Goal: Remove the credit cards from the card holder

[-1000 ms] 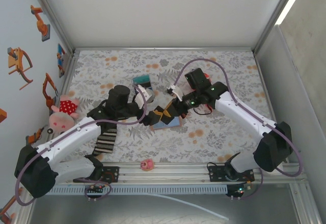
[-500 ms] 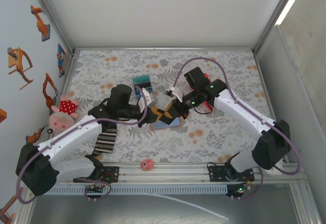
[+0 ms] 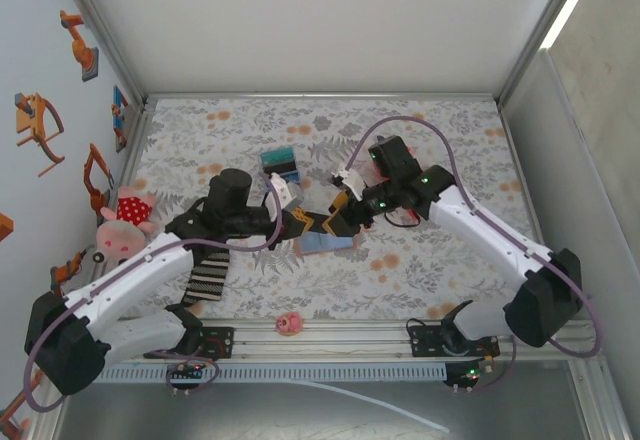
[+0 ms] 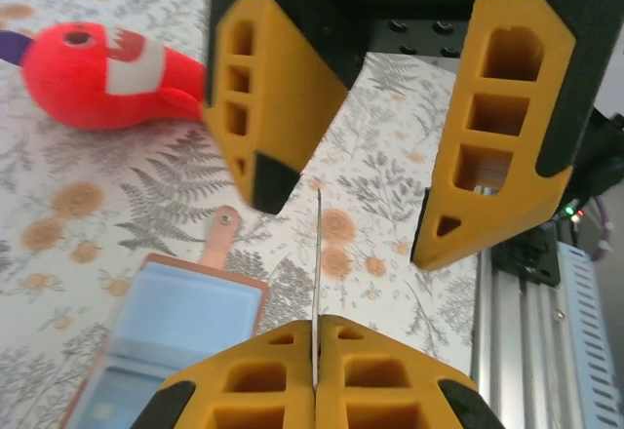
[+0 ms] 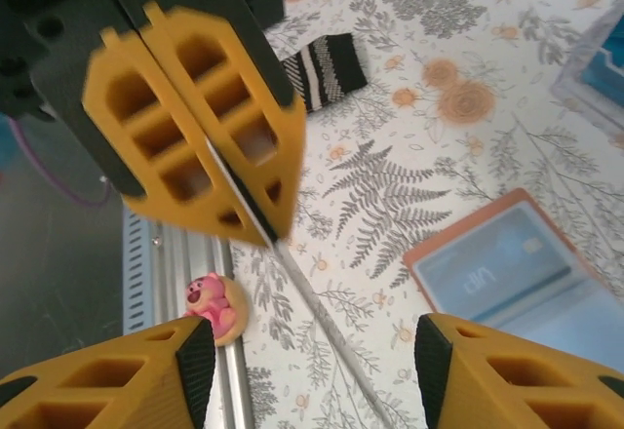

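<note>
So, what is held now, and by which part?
A card, pinched at one end by the shut left gripper; the open right gripper holds nothing.

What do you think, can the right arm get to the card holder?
Probably yes. The right gripper is open and hovers close to the card holder, which lies open. The left gripper, shut on a card, crowds it a little.

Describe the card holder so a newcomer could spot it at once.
On the floral table, a little toward the near edge from the striped block, the card holder lies open and flat. Pale blue inner faces, a tan-brown rim and a snap tab set it apart from the block and the sock.
</note>
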